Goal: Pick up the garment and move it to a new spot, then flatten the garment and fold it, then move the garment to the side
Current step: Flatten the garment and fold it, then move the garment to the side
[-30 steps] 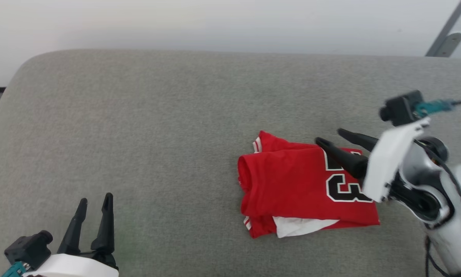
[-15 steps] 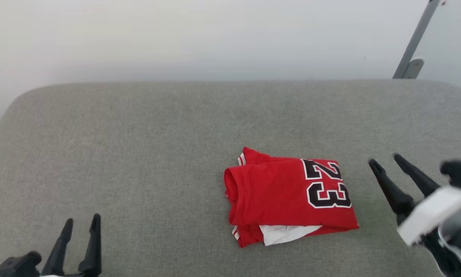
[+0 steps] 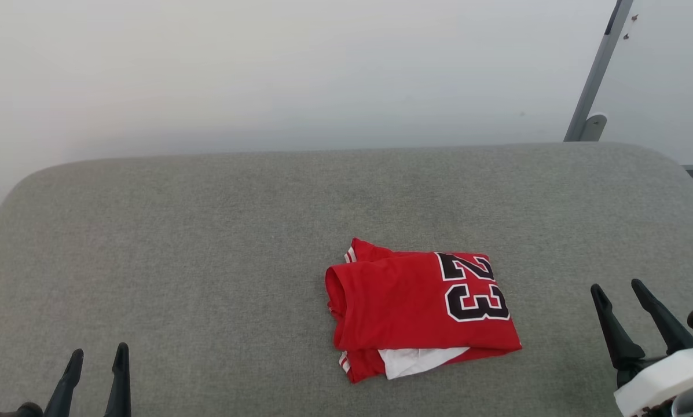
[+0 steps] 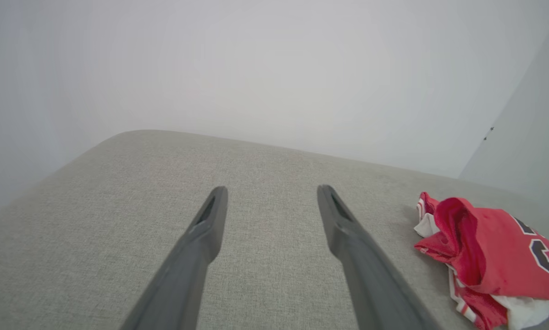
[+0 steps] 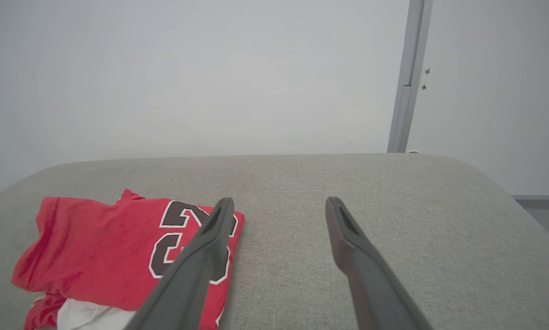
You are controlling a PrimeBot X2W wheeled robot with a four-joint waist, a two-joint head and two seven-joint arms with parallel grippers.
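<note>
My left gripper (image 3: 101,349) sits at seven o'clock in the head view, fingers spread wide, holding nothing. My right gripper (image 3: 616,285) sits at four o'clock, likewise spread and empty. The garment (image 3: 421,313) lies folded on the grey cushion (image 3: 207,220) between them, nearer my right, touching neither.

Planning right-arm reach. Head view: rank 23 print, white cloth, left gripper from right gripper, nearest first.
From right gripper:
1. 23 print, right end of the garment.
2. White cloth, garment's near edge.
3. Left gripper, far lower left.
</note>
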